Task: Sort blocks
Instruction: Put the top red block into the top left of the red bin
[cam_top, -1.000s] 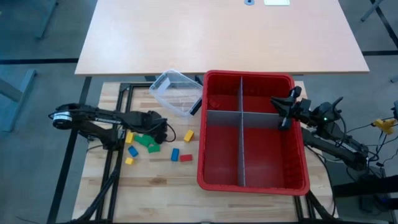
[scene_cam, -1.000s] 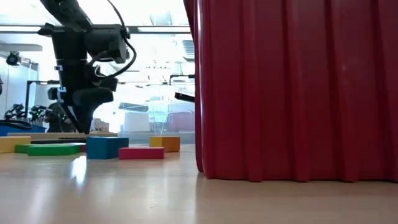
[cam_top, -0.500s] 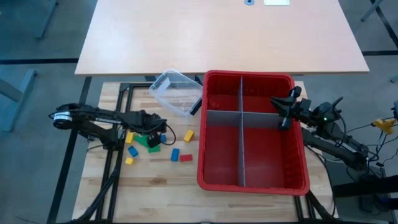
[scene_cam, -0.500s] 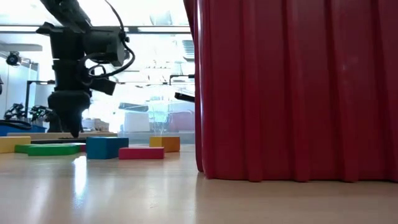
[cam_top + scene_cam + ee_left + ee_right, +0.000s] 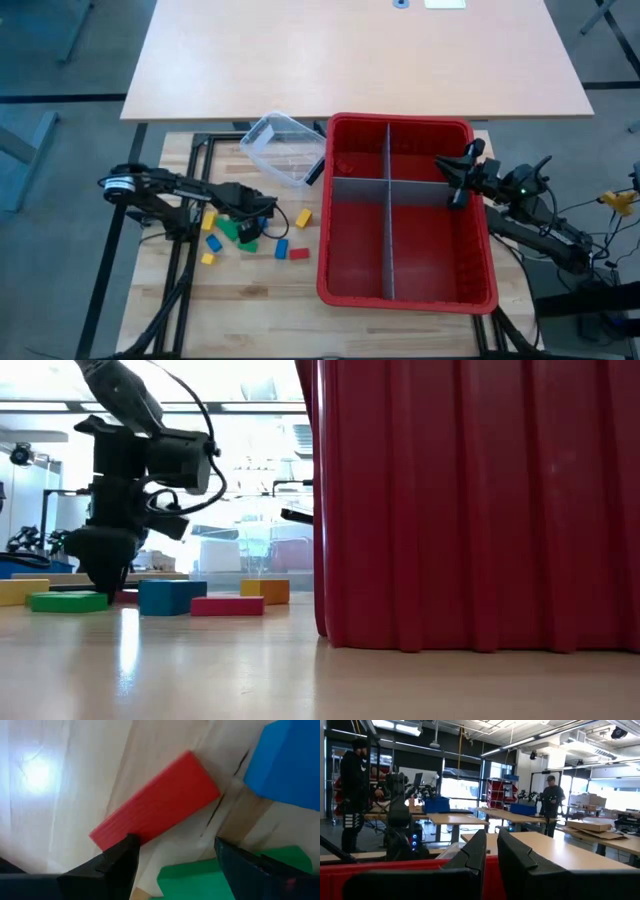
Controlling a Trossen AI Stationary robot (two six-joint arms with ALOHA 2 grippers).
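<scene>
Loose blocks lie flat on the wooden table left of the red bin: yellow, blue, red, green. My left gripper points down over this cluster, low above the table, and is open. In the left wrist view its right finger stands over a green block. A red bar and a blue block lie just beyond. My right gripper waits shut over the bin's right half.
Grey dividers split the red bin into compartments; a small red piece lies in the far left one. A clear plastic tub lies tilted behind the blocks. A larger table stands beyond. People stand in the room.
My left gripper has come down toward the table over the green and red blocks and has rolled about its own axis. The arm's elbow has swung a little toward the table's right. My right arm has kept still.
</scene>
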